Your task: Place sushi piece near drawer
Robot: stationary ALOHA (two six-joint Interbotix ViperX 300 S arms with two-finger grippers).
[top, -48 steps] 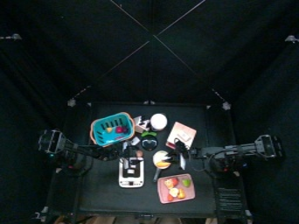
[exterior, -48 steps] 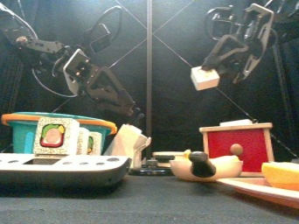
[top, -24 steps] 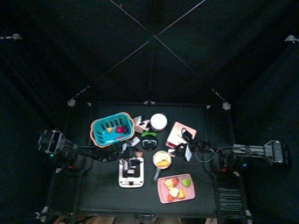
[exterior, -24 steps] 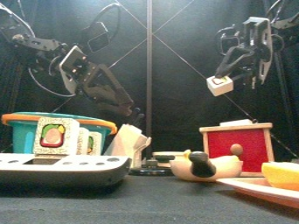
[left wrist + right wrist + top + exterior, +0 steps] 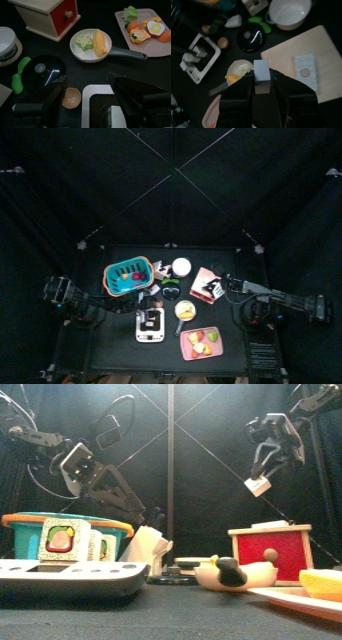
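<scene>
Looking straight down, the right hand (image 5: 222, 281) hangs over the drawer (image 5: 151, 323). At bench height, it grasps the sushi piece (image 5: 258, 486) high above the drawer (image 5: 70, 577). Its wrist camera shows the sushi piece (image 5: 262, 76) pinched. Left hand (image 5: 87, 100) released.

Both arms are black, built of jointed links with loops of black cable arching over them. In the front view the left arm (image 5: 87, 469), at the upper left, carries a pale rectangular label on one link. The right arm (image 5: 281, 434), at the upper right, shows grey-edged brackets. Each wrist view's lower edge shows broad, matte black jaws.
</scene>
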